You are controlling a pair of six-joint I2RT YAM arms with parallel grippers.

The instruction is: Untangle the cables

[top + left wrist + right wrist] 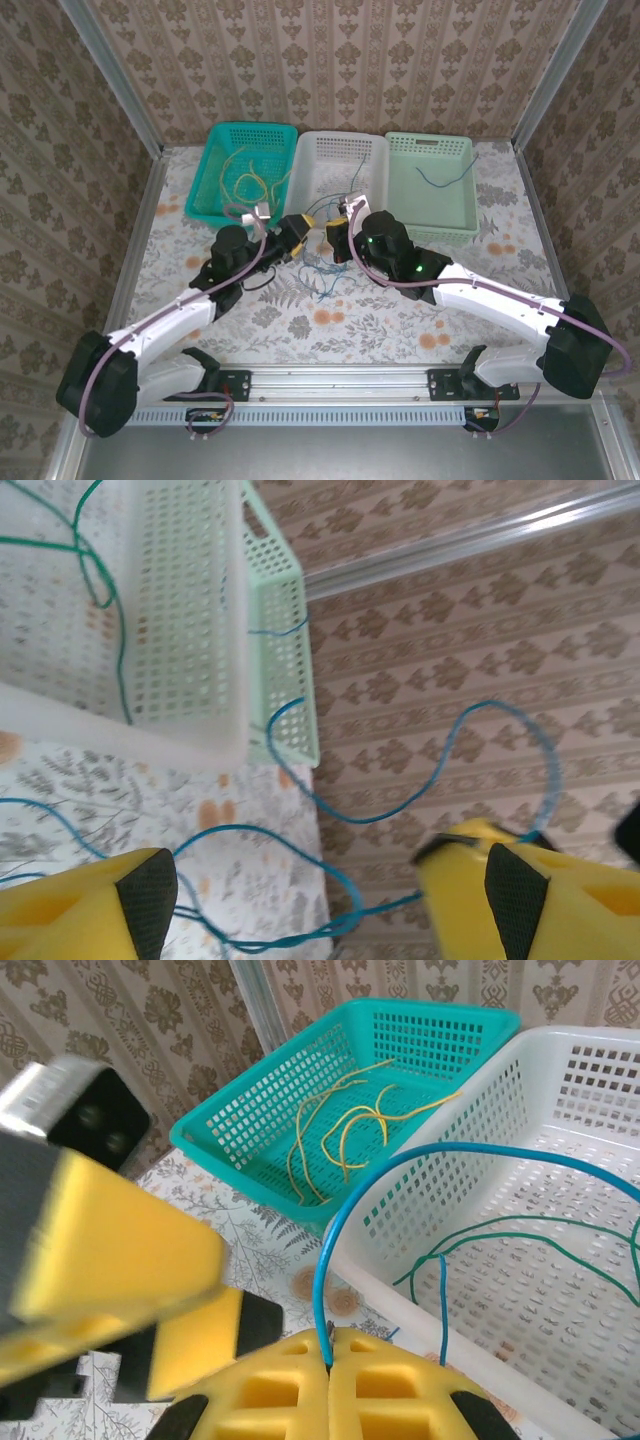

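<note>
Along the far edge of the table (400, 320) stand three baskets: a teal basket (250, 127) holding yellow cables (245, 180), a white basket (340, 136) with green cables (520, 1222), and a pale green basket (430, 143) with one blue strand (435, 180). The yellow strands overlap too much to count. Towards the table's middle, in front of the white basket, a blue tangle (322, 272) lies partly hidden by two grippers. The right gripper (330, 1355) is pressed together on a blue cable (316, 1270) that arches up from it. The left gripper (330, 895) is spread wide, with blue wire running loose between its pads (148, 890), its ends cut off.
</note>
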